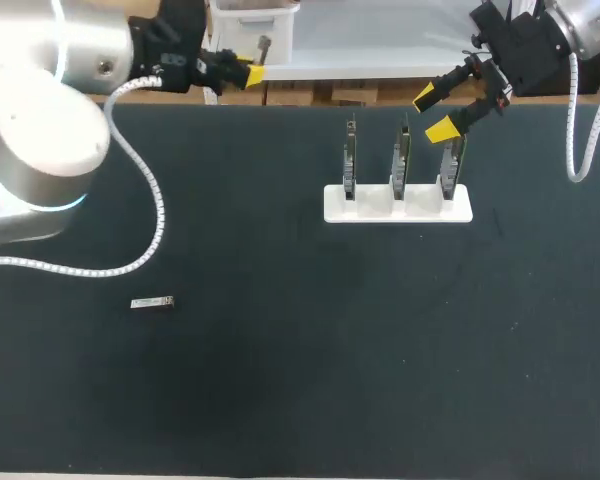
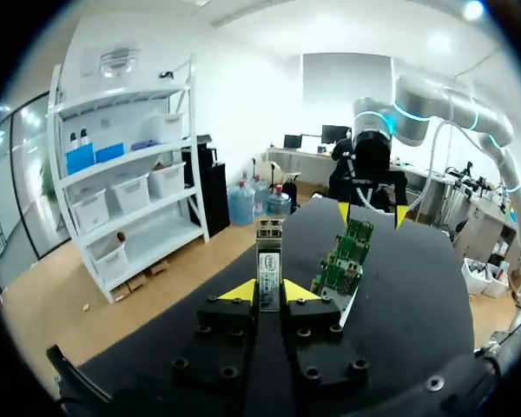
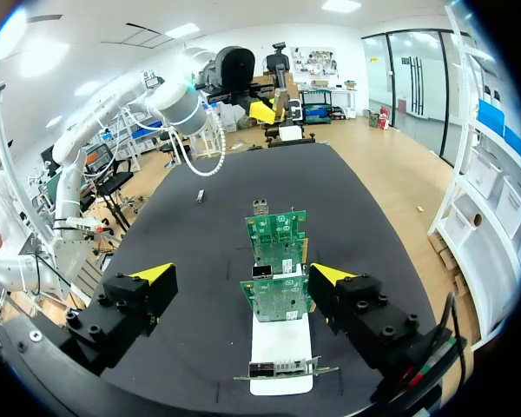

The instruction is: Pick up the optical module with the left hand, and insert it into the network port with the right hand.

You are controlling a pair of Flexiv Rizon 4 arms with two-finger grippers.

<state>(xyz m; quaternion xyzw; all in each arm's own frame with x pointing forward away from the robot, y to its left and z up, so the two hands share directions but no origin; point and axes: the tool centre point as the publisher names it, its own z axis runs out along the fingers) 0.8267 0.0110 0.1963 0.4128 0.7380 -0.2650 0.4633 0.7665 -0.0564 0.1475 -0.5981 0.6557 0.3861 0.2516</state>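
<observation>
My left end effector [image 2: 269,292] clamps the optical module [image 2: 269,252], tip protruding, presumably for handover; right end effector [image 1: 434,112] wide above network port boards [image 3: 276,300].

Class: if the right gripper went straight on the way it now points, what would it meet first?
Probably the circuit boards in the white rack: they stand right ahead of the right gripper, in line with its open jaws. Which board comes first I cannot tell; depth is unclear.

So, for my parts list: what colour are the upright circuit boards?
The circuit boards are green; the right wrist view shows it best.
</observation>
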